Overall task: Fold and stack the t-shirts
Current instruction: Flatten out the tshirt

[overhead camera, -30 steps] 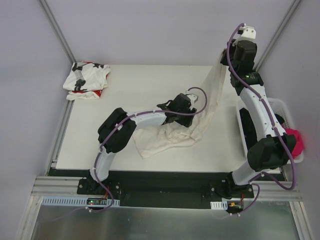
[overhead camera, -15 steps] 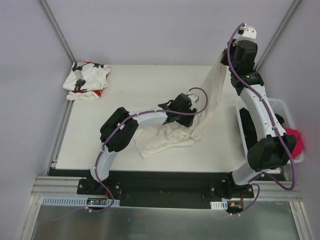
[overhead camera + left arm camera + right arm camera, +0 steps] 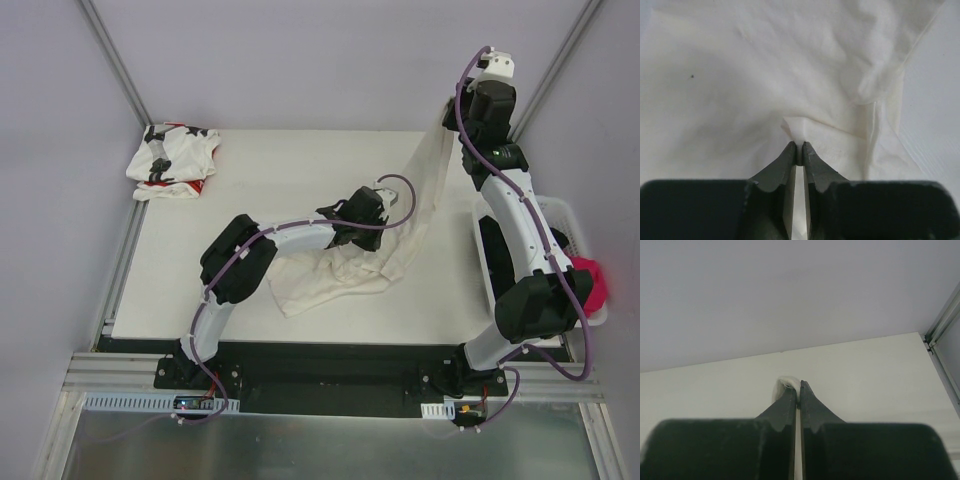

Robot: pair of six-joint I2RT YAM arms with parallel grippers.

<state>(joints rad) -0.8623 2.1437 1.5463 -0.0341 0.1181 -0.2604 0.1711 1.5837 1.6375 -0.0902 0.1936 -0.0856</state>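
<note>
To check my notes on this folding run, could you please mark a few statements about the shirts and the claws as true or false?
1. The left claw is shut on a pinch of the cream shirt. True.
2. The right claw is open and empty. False: it is shut on an edge of the cream shirt, which hangs from it down to the table.
3. The star-print shirt lies in the basket. False: it lies bunched on the table's far left corner.
4. A pink item shows at the basket's near end. True.
</note>
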